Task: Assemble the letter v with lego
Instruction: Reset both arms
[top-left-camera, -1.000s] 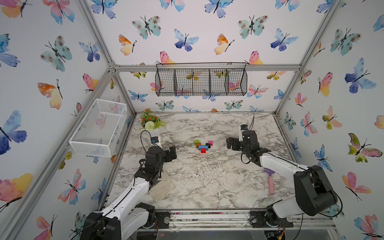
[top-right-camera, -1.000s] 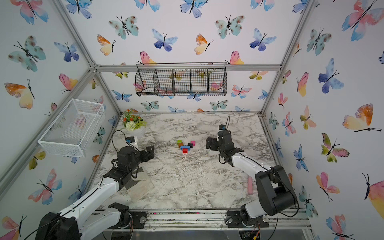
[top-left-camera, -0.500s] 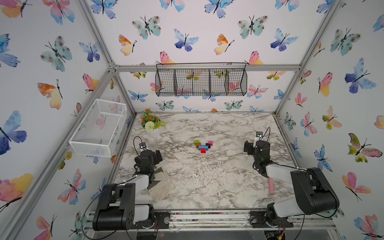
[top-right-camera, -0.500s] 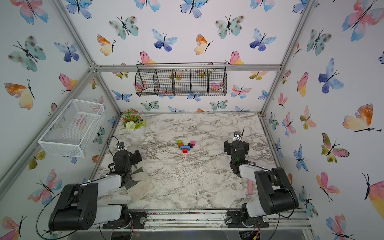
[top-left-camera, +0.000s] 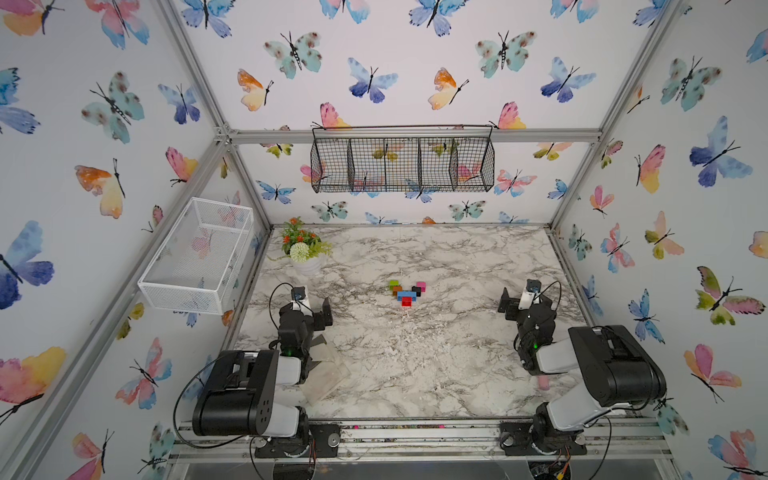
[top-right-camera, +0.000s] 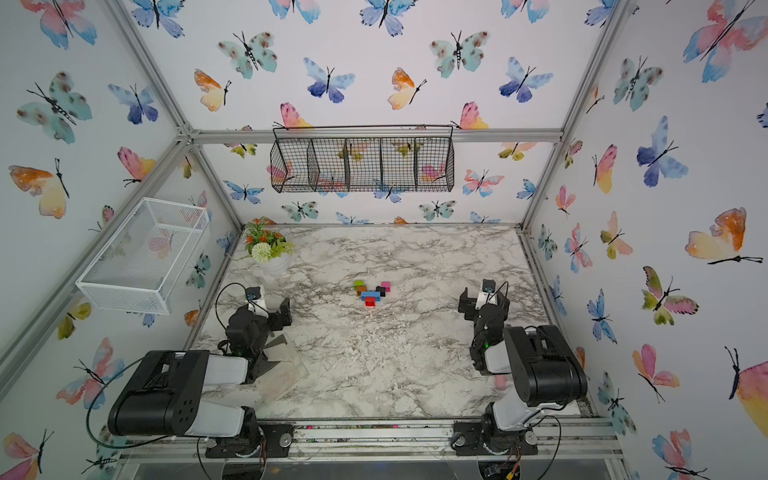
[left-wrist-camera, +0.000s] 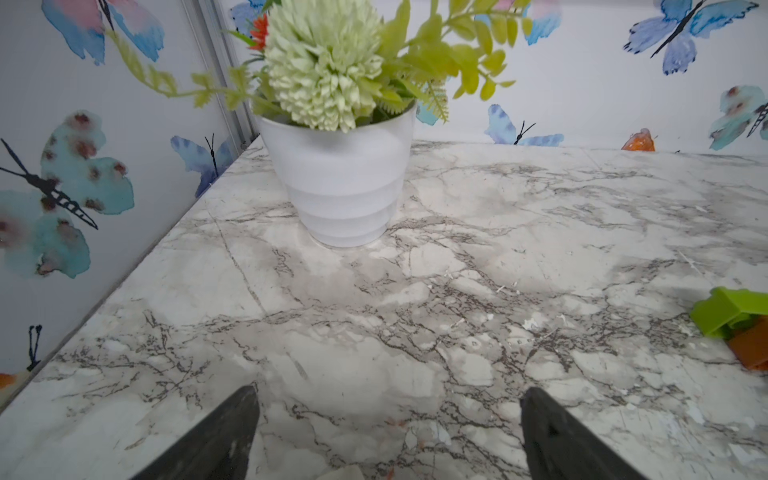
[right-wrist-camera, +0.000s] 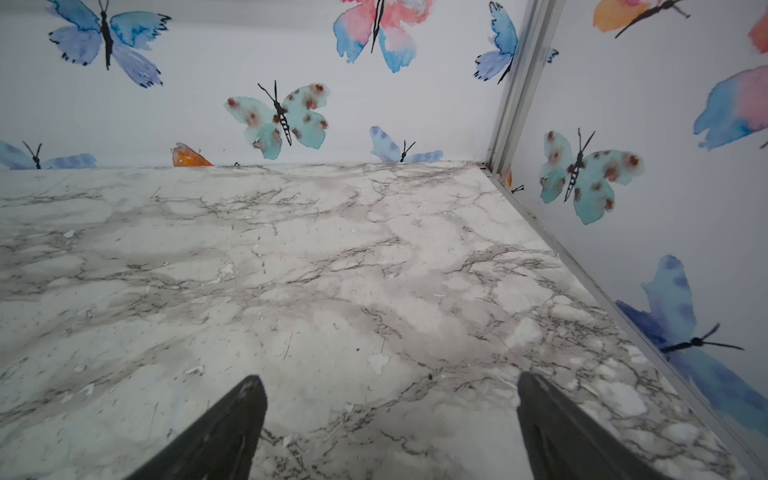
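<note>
Only in both top views: whole letter v (top-left-camera: 406, 295)

In a top view: letter v (top-right-camera: 371, 293) on marble table (top-right-camera: 395, 365), mid-frame, red pt toward bottom, green & pink tips up. Either side, left gripper (top-right-camera: 271, 315) & right gripper (top-right-camera: 484, 304), jaws spread wide, empty, well apart.

Left arm (top-left-camera: 245, 395): folded close over its base, forearm reaching forward. Left gripper (top-left-camera: 309, 307): jaws spread wide, nothing between them; the wrist view shows both dark fingers (left-wrist-camera: 232, 432) standing well apart. Right arm (top-left-camera: 611, 365): folded likewise over its own base, wrist forward. Right gripper (top-left-camera: 524, 300): jaws equally wide and holding nothing, which its wrist view (right-wrist-camera: 390, 380) confirms. Both grippers point away from the bases, well apart from each other.
</note>
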